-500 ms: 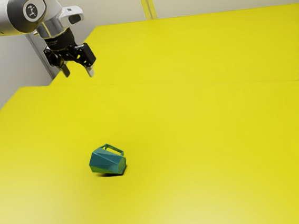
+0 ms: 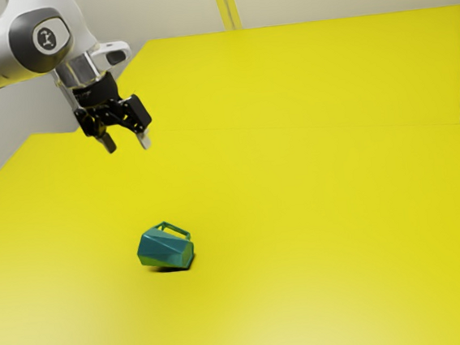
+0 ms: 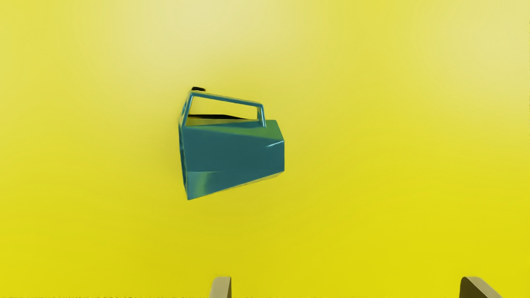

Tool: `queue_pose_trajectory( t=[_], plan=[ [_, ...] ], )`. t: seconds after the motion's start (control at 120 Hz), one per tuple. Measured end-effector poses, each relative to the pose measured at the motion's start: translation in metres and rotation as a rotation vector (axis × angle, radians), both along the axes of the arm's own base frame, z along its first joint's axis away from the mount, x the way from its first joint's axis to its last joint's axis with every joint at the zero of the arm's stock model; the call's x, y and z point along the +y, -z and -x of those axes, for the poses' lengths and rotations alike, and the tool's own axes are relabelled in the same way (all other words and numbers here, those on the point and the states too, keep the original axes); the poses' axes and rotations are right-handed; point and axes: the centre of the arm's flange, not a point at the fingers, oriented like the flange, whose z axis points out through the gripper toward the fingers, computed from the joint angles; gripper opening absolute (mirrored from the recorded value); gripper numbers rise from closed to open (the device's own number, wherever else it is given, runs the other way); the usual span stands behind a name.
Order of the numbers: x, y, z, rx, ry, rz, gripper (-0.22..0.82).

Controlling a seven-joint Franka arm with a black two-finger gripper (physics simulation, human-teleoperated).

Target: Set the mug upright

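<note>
Two empty jaws stand open; the mug [image 3: 234, 153] lies on its side on the table [image 2: 315, 213], below and off from them. I'd centre them over its body, lower straight, grip squarely, then turn it base-down slowly.

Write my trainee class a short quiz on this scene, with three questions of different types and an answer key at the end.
1. Multiple choice: How does the teal, faceted mug rest on the smooth yellow tabletop?
A) Upright on its base
B) On its side
C) Upside down on its rim

2. True or false: The black two-finger gripper is open and apart from the mug.

3. Fill in the blank: A thin, angular ____ juts out from the side of the mug.

Key: 1. B; 2. True; 3. handle
</note>
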Motion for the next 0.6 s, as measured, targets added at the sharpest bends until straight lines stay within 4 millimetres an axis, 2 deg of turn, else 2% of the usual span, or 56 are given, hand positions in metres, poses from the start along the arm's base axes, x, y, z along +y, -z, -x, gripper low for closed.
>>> queue_pose_trajectory(
  t=[0.1,0.233,0.45,0.6],
  plan=[
    [0.036,0.027,0.010,0.031,-0.034,0.067,0.60],
    [0.071,0.072,0.023,0.040,-0.025,0.149,0.60],
    [0.106,0.128,0.033,-0.024,0.022,0.278,0.60],
    [0.128,0.174,0.030,-0.037,0.037,0.373,0.60]
  ],
)
